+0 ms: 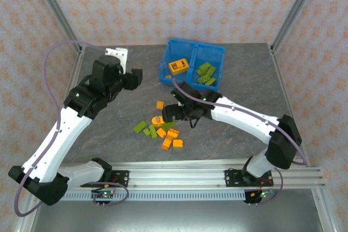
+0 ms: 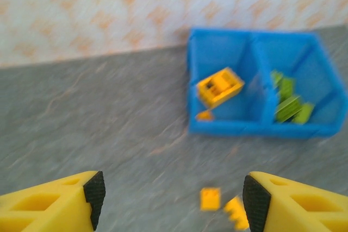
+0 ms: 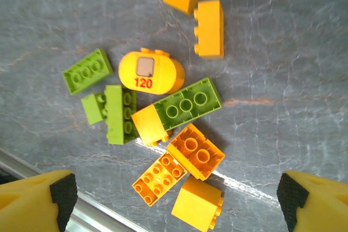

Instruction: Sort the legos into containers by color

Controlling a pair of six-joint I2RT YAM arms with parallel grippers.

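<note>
While a loose pile of legos waits on the table, we stand at the pick-up step of the sort. The blue bin sits at the far edge. Its left compartment holds an orange frame, and its right compartment holds several green bricks.

Our left gripper hangs well left of the bin, facing it, with its jaws apart and nothing between them. Our right gripper hovers over the pile, jaws wide and empty. Under it, orange and green pieces lie mixed, many of them touching.

By our reading, the next move is to choose one brick, come down around it and close without catching a neighbour. The two orange bricks at the pile's edge, clear of the cluster, look the easiest. Orange would go to the left compartment, green to the right.

One rounded piece carries "120" in red under a small grey square. We make out no other writing or brand.
</note>
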